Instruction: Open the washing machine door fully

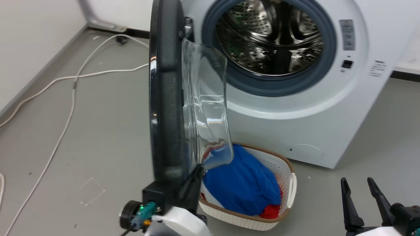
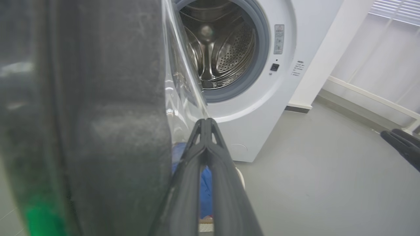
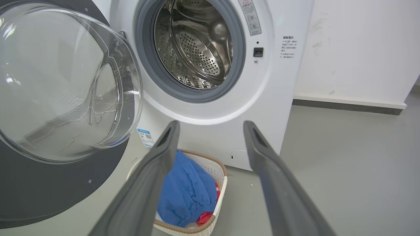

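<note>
The washing machine door (image 1: 165, 98), a black disc with a clear glass bowl (image 1: 206, 108), stands swung out from the white machine (image 1: 295, 124), edge-on in the head view. The steel drum (image 1: 269, 36) lies exposed behind it. My left gripper (image 1: 198, 168) is shut, its fingers lying against the inner side of the door's lower rim, just below the glass bowl. In the left wrist view the door (image 2: 98, 131) looms on the left and the closed left gripper (image 2: 205, 122) sits beside it. My right gripper (image 1: 357, 181) is open at the lower right, holding nothing and away from the door (image 3: 49, 183).
A white laundry basket (image 1: 288, 173) with blue and red clothes (image 1: 242, 183) stands on the floor under the glass bowl, in front of the machine. White cables (image 1: 72, 98) trail over the grey floor to the left. A wall runs along the far left.
</note>
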Robot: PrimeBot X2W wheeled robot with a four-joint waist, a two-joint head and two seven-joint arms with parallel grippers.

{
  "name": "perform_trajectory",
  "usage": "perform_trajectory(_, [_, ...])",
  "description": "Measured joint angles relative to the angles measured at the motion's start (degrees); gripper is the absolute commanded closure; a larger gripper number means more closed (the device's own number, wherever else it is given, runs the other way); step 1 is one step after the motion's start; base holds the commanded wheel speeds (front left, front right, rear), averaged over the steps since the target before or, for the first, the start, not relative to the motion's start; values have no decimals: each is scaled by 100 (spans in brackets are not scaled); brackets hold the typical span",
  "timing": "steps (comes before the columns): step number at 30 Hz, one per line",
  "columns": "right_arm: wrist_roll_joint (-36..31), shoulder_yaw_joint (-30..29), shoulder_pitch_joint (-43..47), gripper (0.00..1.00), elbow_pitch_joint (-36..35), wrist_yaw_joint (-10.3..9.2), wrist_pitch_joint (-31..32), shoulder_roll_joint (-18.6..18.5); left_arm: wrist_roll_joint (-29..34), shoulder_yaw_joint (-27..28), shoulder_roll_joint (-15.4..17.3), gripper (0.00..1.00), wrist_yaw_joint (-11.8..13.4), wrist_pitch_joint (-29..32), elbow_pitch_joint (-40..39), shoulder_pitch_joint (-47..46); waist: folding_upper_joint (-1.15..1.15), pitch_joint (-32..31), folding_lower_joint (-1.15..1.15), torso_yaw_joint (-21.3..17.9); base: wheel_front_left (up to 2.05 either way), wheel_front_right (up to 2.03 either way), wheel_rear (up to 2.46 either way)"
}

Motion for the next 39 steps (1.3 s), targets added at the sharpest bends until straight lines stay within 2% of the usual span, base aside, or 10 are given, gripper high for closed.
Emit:
perform_trajectory(2, [-8, 13, -8, 0, -14, 0, 0, 1, -14, 138, 63, 100, 77, -53, -22, 4, 0, 19, 0, 142, 0, 0, 0])
perform_trajectory(3, [-22, 10, -64, 0, -56, 0, 2, 2, -74, 382, 149, 100, 170, -144, -38, 26, 0, 50, 0, 331, 0, 0, 0])
perform_trajectory(7, [-40, -15, -109, 0, -162, 0, 34, 2, -204, 744, 330, 100, 227, -298, -4, 46, 0, 87, 0, 499, 0, 0, 0])
perform_trajectory(16, [-144, -51, -115, 0, -453, 0, 160, 2, -634, 1781, 887, 100, 240, -637, 467, -102, 0, 228, 0, 451, 0, 0, 0])
perform_trajectory(23, [-270, -77, -208, 0, -630, 0, 308, 2, -977, 2424, 1283, 100, 22, -942, 1232, -583, 0, 459, 0, 294, 0, 0, 0])
perform_trajectory(32, [-365, -87, -376, 0, -767, 0, 410, 2, -1180, 2947, 1693, 100, -148, -1244, 2170, -1345, 0, 834, 1, 121, 0, 0, 0])
perform_trajectory(39, [-366, -85, -454, 0, -723, 0, 411, 2, -1271, 3137, 1859, 100, -346, -1381, 2757, -1628, 0, 902, 1, 32, 0, 0, 0])
